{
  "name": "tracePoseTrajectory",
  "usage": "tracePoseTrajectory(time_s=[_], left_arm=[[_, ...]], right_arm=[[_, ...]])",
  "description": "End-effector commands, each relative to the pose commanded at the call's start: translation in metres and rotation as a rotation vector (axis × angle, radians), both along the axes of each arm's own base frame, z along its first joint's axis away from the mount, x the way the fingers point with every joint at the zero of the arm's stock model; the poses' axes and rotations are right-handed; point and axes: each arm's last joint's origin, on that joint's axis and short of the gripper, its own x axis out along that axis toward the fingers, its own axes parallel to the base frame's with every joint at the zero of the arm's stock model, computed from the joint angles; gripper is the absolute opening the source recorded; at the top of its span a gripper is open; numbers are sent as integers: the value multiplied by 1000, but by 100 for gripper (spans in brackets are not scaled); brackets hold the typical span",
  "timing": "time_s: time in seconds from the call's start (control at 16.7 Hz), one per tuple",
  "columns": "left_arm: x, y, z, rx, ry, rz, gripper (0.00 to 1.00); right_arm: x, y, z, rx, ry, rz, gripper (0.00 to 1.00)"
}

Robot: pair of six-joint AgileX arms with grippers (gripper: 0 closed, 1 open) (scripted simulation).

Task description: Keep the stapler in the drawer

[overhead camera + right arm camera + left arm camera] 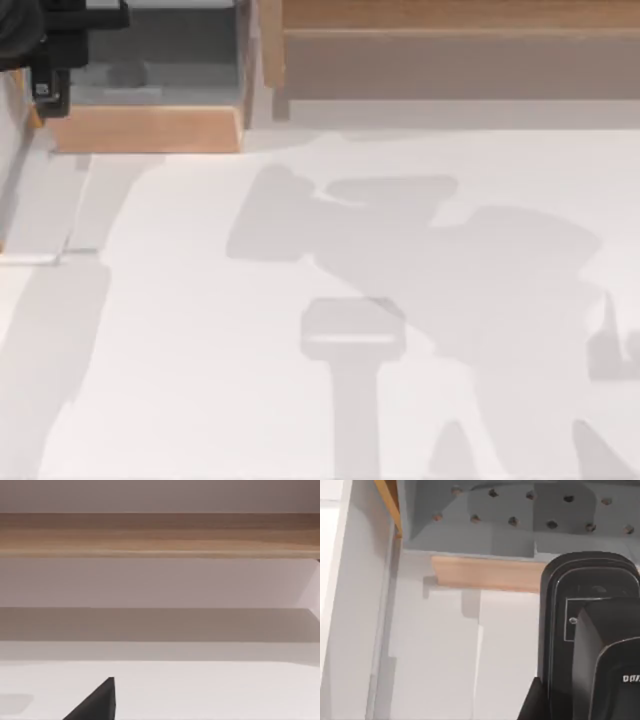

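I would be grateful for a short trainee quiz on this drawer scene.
1. True or false: the drawer stands open, its grey inside showing.
2. Which gripper holds the stapler? A) the left gripper, at the drawer's left edge; B) the right gripper, facing the shelf unit.
3. Fill in: in the top view, the shelf unit stands to the drawer's ____.
Key: 1 true; 2 A; 3 right.

Open tan-fronted drawer, top left
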Motion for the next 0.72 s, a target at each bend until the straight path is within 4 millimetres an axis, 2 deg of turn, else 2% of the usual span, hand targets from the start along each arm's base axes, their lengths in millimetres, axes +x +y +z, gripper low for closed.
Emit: tracePoseTrajectory(time_s=[0.18,0.3,0.42,0.54,0.72], left_arm=[[31,79,12,71,-15,55,0],[47,126,0,102,31,64,0],[59,165,-26,110,107,53,0],[67,194,-60,93,200,26,0],[70,213,-108,41,337,-31,0]], right_arm=[[0,0,0,0,0,0,100],[0,0,0,0,0,0,100],[0,0,0,0,0,0,100],[0,0,0,0,0,0,100],[0,0,0,0,0,0,100]])
